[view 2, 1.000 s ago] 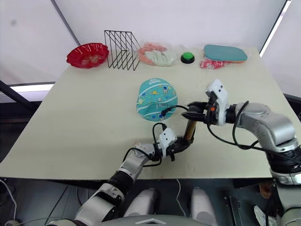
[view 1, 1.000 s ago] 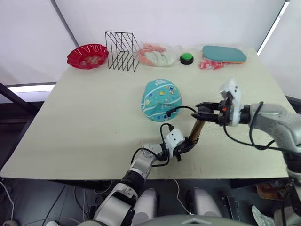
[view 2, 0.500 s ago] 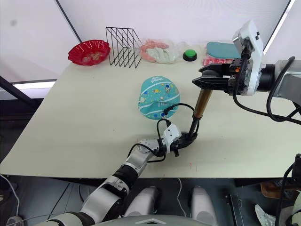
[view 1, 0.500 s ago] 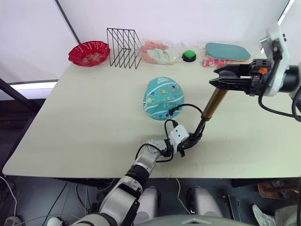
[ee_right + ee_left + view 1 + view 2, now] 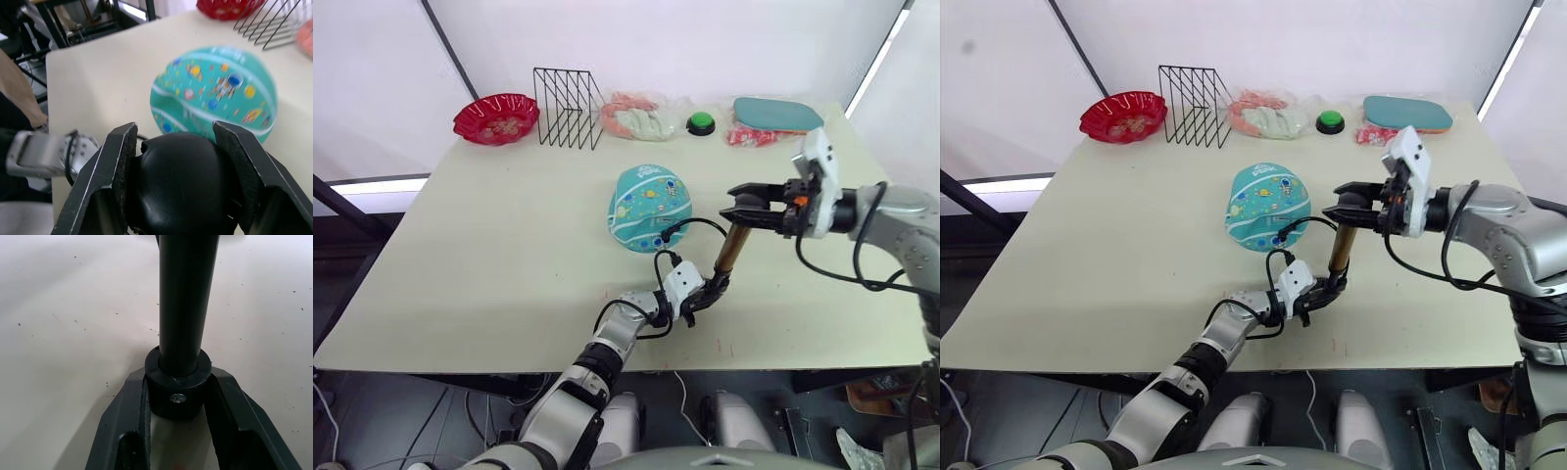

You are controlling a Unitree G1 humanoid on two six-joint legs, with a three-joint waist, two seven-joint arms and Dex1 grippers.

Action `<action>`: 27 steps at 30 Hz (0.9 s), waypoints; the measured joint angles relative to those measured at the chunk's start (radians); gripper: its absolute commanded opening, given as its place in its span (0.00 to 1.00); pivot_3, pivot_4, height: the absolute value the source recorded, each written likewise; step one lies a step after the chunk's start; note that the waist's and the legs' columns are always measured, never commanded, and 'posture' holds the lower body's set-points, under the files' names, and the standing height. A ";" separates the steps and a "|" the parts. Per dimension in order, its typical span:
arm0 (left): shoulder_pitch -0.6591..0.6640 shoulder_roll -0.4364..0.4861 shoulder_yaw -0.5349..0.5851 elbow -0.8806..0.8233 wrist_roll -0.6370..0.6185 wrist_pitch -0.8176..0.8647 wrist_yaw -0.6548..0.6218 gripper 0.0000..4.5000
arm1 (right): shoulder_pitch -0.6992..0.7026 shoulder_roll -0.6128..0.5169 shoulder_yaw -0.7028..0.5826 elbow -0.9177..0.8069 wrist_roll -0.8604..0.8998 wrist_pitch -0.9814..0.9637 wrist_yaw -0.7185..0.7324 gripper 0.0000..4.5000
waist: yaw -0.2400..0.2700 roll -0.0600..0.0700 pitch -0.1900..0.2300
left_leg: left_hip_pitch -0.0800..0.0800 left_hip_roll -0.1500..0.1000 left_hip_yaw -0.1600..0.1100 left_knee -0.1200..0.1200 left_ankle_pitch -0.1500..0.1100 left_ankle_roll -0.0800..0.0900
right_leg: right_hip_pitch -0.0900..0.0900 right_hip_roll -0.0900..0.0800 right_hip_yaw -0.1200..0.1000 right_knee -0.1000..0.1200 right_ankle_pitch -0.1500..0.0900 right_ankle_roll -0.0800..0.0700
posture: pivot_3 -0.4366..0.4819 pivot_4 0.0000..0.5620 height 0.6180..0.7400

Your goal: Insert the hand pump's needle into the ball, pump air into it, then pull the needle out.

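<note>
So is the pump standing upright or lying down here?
Nearly upright, leaning a little: the hand pump has its base clamped by the left gripper and its handle by the right gripper.

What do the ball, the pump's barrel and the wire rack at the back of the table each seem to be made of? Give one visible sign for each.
The ball: probably soft rubber, matte teal with printed cartoons; its side looks dented. The hand pump barrel: likely metal, with a gold-brass sheen between black, plastic-looking ends. The wire rack: thin black rods, apparently coated metal wire.
</note>
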 measured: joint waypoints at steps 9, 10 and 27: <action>0.007 0.001 0.002 -0.007 0.001 0.023 0.010 0.23 | 0.049 0.086 0.063 0.100 -0.125 -0.159 0.037 0.44 | -0.001 -0.007 -0.017 | 0.002 0.002 -0.001 -0.001 0.000 0.000 | 0.001 0.003 0.000 0.000 0.000 0.000 | 0.48 0.27 1.00; 0.007 0.000 0.004 -0.009 0.000 0.023 0.010 0.23 | 0.043 0.085 0.043 0.085 -0.120 -0.134 0.027 0.44 | 0.000 -0.006 -0.016 | 0.001 0.002 -0.001 -0.001 0.000 0.000 | 0.001 0.003 0.000 0.000 0.000 0.000 | 0.48 0.27 1.00; -0.007 -0.017 0.001 -0.025 -0.010 -0.001 -0.016 0.23 | -0.218 -0.169 -0.280 -0.118 0.262 0.424 -0.084 0.44 | 0.013 0.008 0.010 | -0.023 -0.006 -0.003 0.003 0.000 0.000 | -0.019 -0.004 -0.001 0.000 0.003 -0.004 | 0.48 0.27 1.00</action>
